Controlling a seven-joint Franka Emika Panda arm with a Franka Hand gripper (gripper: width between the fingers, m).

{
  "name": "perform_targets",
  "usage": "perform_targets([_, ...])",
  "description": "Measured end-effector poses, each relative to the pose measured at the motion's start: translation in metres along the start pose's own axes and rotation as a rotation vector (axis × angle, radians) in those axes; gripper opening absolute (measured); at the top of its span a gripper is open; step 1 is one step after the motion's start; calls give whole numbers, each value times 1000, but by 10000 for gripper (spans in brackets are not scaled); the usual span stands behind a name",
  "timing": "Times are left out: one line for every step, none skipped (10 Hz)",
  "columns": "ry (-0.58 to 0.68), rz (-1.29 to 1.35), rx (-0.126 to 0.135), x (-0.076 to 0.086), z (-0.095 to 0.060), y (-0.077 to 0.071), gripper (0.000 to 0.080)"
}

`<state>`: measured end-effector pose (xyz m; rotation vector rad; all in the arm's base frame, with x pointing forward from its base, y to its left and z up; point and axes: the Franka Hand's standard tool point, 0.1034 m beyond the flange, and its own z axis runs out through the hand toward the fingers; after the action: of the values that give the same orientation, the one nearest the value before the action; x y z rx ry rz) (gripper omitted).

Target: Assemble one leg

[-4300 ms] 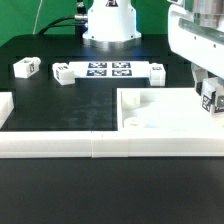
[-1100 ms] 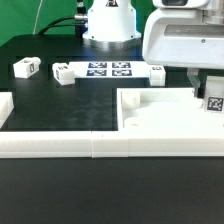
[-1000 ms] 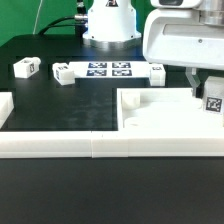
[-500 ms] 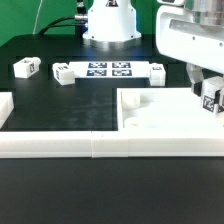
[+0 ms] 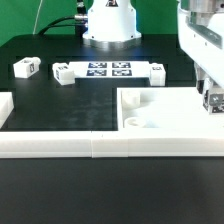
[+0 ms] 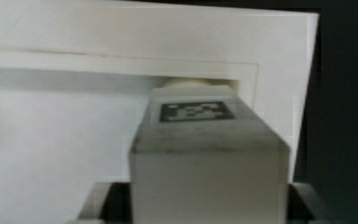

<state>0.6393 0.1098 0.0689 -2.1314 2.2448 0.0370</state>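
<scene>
My gripper is shut on a leg, a small white block with a square tag, at the exterior view's right edge. It holds the leg over the near right corner of the large white panel. In the wrist view the leg fills the middle between my dark fingers. Its tagged end points at the panel's corner recess. Whether the leg touches the recess I cannot tell. Three more legs lie at the back: one at the left, two beside the marker board.
The marker board lies at the back centre in front of the arm's base. Long white rails run along the front, and a white piece sits at the left.
The arm's head has turned in place over the last second. The leg stays in the jaws at the panel's right corner. The other parts have not moved.
</scene>
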Motion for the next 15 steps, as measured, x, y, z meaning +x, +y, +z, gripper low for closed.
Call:
perform_targets([0, 60, -1, 1, 0, 0, 291])
perform_targets([1, 81, -2, 1, 0, 0, 291])
perform_targets([1, 77, -2, 1, 0, 0, 296])
perform_targets([1, 62, -3, 0, 1, 1, 296])
perform_targets([1, 5, -3, 0, 1, 1, 524])
perform_targets([2, -52, -4, 1, 1, 1, 524])
perform_targets([3, -195, -6, 1, 2, 1, 623])
perform_targets([2, -343, -7, -1, 2, 2, 643])
perform_targets([0, -467, -12, -3, 3, 3, 643])
perform_targets([-1, -562, -13, -6, 4, 3, 648])
perform_targets([0, -651, -14, -7, 4, 4, 648])
perform_targets([3, -783, -14, -6, 4, 3, 649])
perform_targets([8, -913, -14, -6, 4, 3, 649])
perform_targets([9, -1012, -13, -4, 6, 2, 649])
perform_targets([9, -1149, -17, -3, 6, 2, 649])
